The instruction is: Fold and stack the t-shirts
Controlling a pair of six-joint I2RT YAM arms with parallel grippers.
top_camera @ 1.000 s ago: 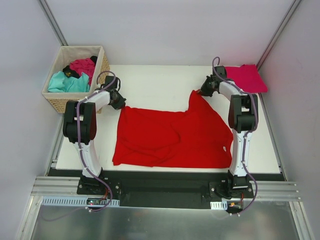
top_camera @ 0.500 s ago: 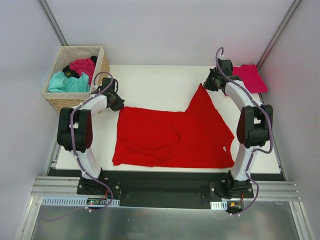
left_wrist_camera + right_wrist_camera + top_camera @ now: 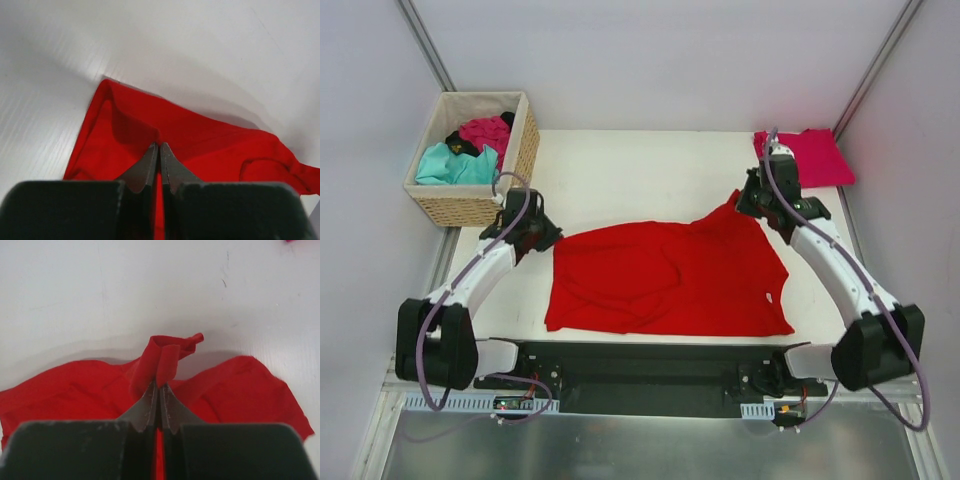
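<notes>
- Right now we have the red t-shirt (image 3: pixel 670 285) spread over the middle of the counter (image 3: pixel 640 165). Its long axis runs left to right, and it is rumpled, with a ridge of loose cloth near its centre.
- Our left hand (image 3: pixel 548 238) sits at the shirt's far-left corner. The jaws are pressed together with a thin pinch of red cloth between the tips, as the left wrist view shows.
- Our right hand (image 3: pixel 750 200) sits at the far-right corner, jaws likewise closed, nipping a small rolled tuft of red cloth that stands up just beyond the tips.
- What the coming move turns on: both hands are on the far edge, one at each end of the long axis, and the whole body of the shirt lies toward the near edge from them.
- We judge that the next motion must therefore be shared. Each hand is nearest its own corner and neither could reach the other's, so the far edge should travel level, or the cloth between will sag or twist.
- A crimson t-shirt (image 3: pixel 815 157) lies folded flat at the far-right corner of the counter, just beyond our right hand and apart from the red one.
- More shirts sit in the basket (image 3: pixel 460 207) at the far left, on the counter's corner.
</notes>
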